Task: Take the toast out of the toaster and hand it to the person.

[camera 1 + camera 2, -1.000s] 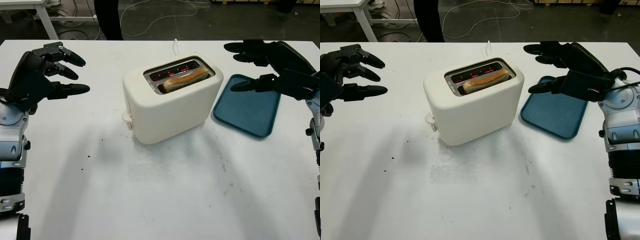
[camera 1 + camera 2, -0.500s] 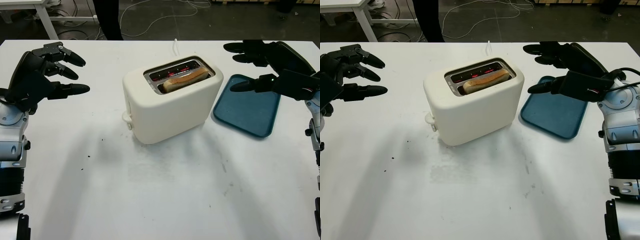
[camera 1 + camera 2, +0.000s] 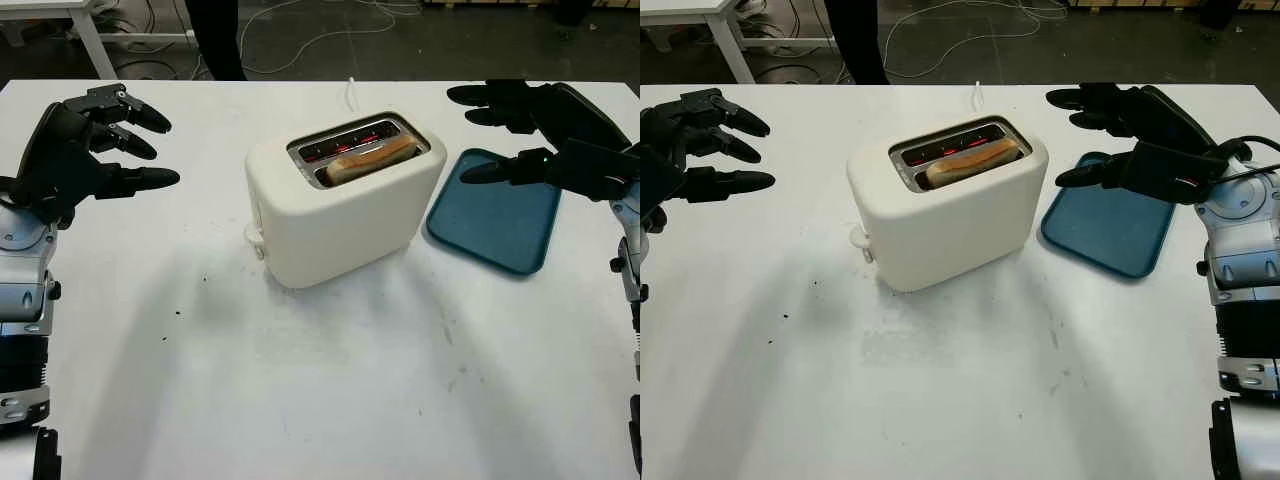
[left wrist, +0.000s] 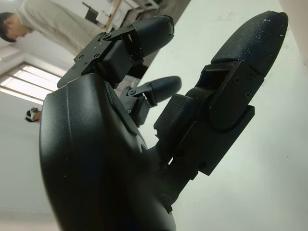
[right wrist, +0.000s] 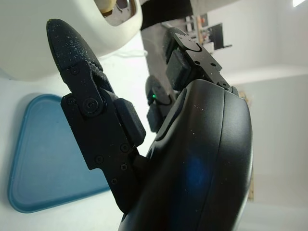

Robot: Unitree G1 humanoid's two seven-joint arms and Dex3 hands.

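toast [image 3: 372, 157] sits in front slot of toaster [image 3: 340, 205], still toasting | left hand [image 3: 90, 150] open, empty, well left of toaster | right hand [image 3: 545, 135] open, empty, over blue tray [image 3: 495, 235]; flanking, pre-reach

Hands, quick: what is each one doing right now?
Left hand: open, holding nothing, above the table left of the toaster.
Right hand: open, holding nothing, above the blue tray.
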